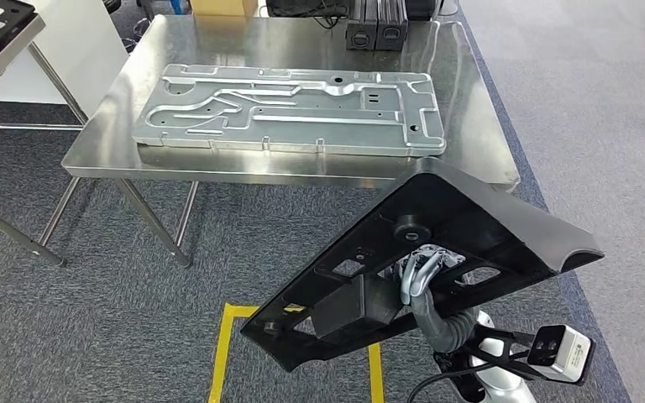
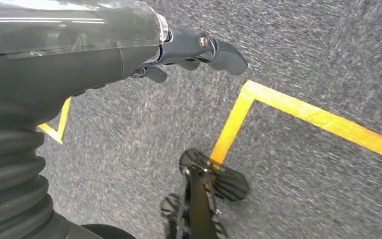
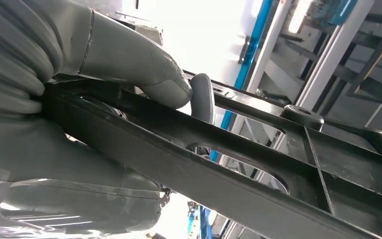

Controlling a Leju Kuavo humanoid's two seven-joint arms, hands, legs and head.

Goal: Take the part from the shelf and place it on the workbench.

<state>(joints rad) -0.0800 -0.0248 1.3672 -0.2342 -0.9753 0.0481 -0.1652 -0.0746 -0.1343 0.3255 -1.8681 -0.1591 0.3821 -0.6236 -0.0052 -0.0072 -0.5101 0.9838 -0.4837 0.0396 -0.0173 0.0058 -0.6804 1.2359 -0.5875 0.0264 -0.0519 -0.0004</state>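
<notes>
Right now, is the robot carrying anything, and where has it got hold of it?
Yes. Its right hand grips a large black plastic part from beneath, fingers through an opening near the middle, thumb clamped on a rib. The left hand holds nothing.

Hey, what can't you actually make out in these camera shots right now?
- Head view: most of the right hand, covered by the black part it holds.
- Head view: the workbench surface under the metal plate.
- Left wrist view: the workbench, out of frame.

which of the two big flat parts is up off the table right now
The black plastic panel, gripped by the right hand and tilted above the carpet. The silver stamped metal plate lies flat on the steel workbench.
</notes>
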